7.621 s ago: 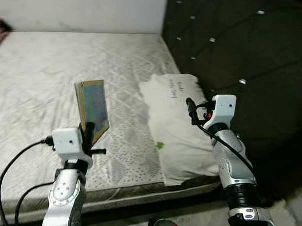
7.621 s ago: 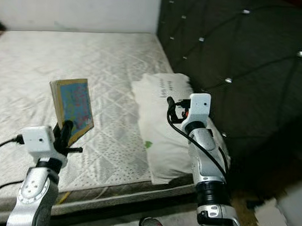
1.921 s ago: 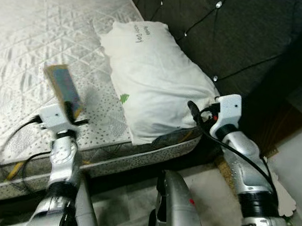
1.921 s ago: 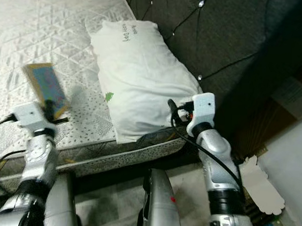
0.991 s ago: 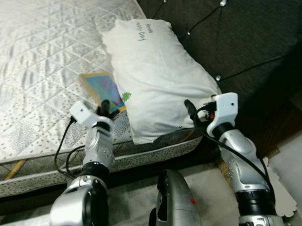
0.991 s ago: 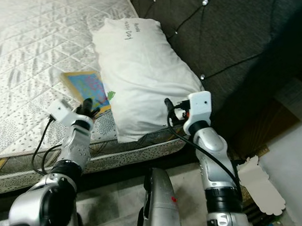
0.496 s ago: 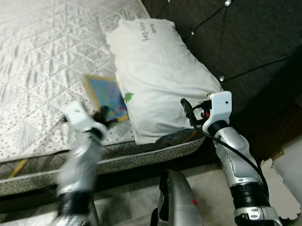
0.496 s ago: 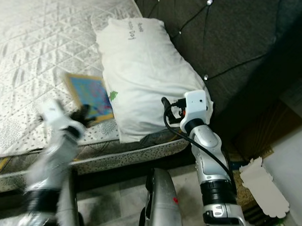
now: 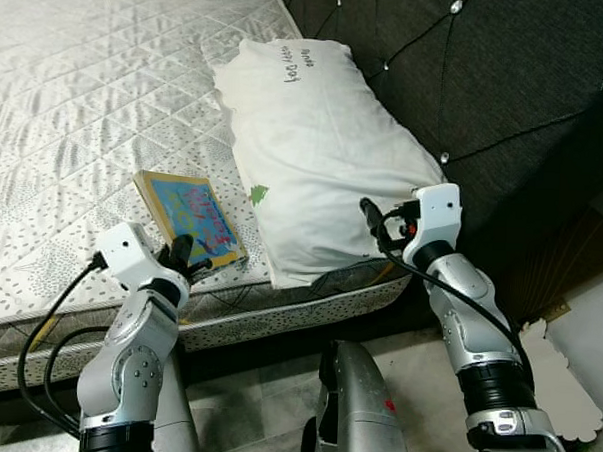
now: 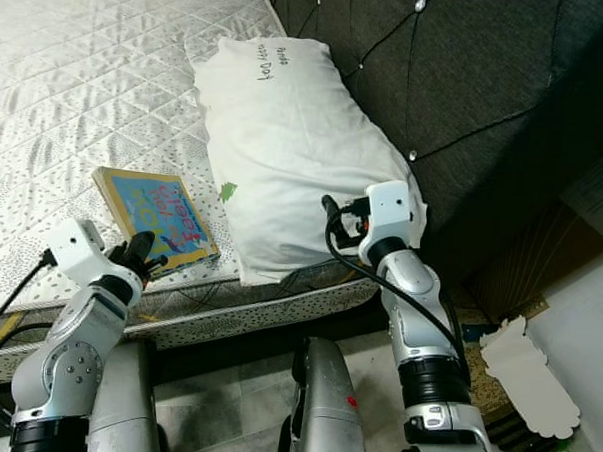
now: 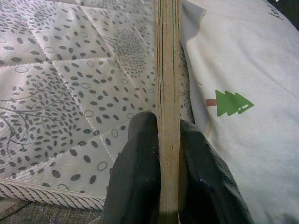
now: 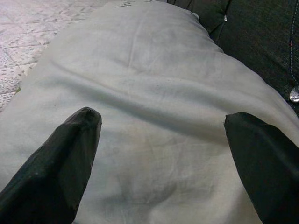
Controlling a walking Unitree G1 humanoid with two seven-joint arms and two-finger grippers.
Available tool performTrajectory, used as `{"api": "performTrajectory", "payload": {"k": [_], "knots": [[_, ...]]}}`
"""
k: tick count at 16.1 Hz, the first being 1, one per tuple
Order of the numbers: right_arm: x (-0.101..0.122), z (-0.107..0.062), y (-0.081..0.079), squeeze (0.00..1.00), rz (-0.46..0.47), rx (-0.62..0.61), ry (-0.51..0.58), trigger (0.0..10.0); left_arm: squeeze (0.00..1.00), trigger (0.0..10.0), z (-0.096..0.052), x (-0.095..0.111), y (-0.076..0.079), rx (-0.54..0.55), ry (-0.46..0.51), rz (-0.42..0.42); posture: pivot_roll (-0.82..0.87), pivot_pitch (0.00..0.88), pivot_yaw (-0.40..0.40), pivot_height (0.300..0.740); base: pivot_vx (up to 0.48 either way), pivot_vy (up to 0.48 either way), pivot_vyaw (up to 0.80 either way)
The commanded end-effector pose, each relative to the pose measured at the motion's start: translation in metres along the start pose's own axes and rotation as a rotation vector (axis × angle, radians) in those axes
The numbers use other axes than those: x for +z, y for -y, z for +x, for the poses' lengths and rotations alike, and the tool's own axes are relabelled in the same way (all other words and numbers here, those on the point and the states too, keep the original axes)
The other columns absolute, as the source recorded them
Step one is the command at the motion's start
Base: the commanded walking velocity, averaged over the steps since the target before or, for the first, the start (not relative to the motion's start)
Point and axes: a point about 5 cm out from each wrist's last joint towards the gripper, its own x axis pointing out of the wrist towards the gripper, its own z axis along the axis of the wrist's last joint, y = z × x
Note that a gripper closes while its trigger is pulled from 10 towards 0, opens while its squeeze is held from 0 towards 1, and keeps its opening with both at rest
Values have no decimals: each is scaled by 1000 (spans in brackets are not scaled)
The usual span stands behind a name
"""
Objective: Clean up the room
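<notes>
1. Presently the left tool (image 11: 168, 186) is pinched tight on the near edge of the book (image 9: 190, 213); both black fingers (image 11: 140, 182) press its page block from either side, so the grip carries the book by its edge, not its cover.
2. Outward, the book is held upright above the mattress (image 9: 76, 106) near the bed's front edge, just beside the white pillow (image 9: 315, 147) (the one with a small green tree print); it looks held up there to tidy it, not yet let go.
3. Meanwhile the right tool (image 12: 161, 158) hangs spread wide over the pillow's near end, gripping nothing; probably placed to take the pillow next.
</notes>
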Motion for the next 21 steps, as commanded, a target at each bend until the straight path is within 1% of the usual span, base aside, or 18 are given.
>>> {"api": "performTrajectory", "payload": {"k": [1, 10, 11, 12, 13, 14, 15, 16, 17, 19, 21], "knots": [[3, 1, 4, 0, -6, -15, 11, 10000, 0, 10000, -2, -13, 21, -40, -34, -69, -91, 69, -92, 555, 0, 0, 0], [3, 1, 4, 0, -6, -15, 11, 10000, 0, 10000, -2, -13, 21, -40, -34, -69, -91, 69, -92, 555, 0, 0, 0], [2, 2, 5, 0, -8, -14, 13, 10000, 0, 10000, -9, -7, 22, -31, -49, -72, -86, 68, -96, 555, 0, 0, 0], [0, 4, 0, 0, -7, -2, 15, 10000, 0, 10000, -6, -3, 34, -62, -66, -57, -89, 64, -92, 555, 0, 0, 0], [-1, 5, -4, 0, -5, 9, 11, 10000, 0, 10000, 0, 0, 32, -37, -47, -22, -89, 64, -92, 555, 0, 0, 0], [-3, 5, -5, 0, -5, 20, -4, 10000, 0, 10000, 2, 2, 22, 13, -34, 5, -84, 60, -93, 555, 0, 0, 0], [-7, 5, -6, 0, -10, 25, -31, 10000, 0, 10000, 2, 2, 15, 34, -46, 4, -84, 60, -93, 555, 0, 0, 0], [-8, 6, -5, 0, -13, 23, -38, 10000, 0, 10000, 1, 1, 14, 35, -60, 16, -84, 60, -93, 555, 0, 0, 0], [-9, 6, -5, 0, -14, 23, -37, 10000, 0, 10000, 0, 0, 14, 25, -88, 8, -83, 58, -93, 555, 0, 0, 0], [-9, 6, -5, 0, -16, 23, -37, 10000, 0, 10000, 0, -2, 22, -19, -115, -35, -86, 60, -92, 555, 0, 0, 0], [-9, 5, -4, 0, -21, 20, -38, 10000, 0, 10000, 0, -1, 43, -100, -130, -77, -88, 60, -91, 555, 0, 0, 0]]}}
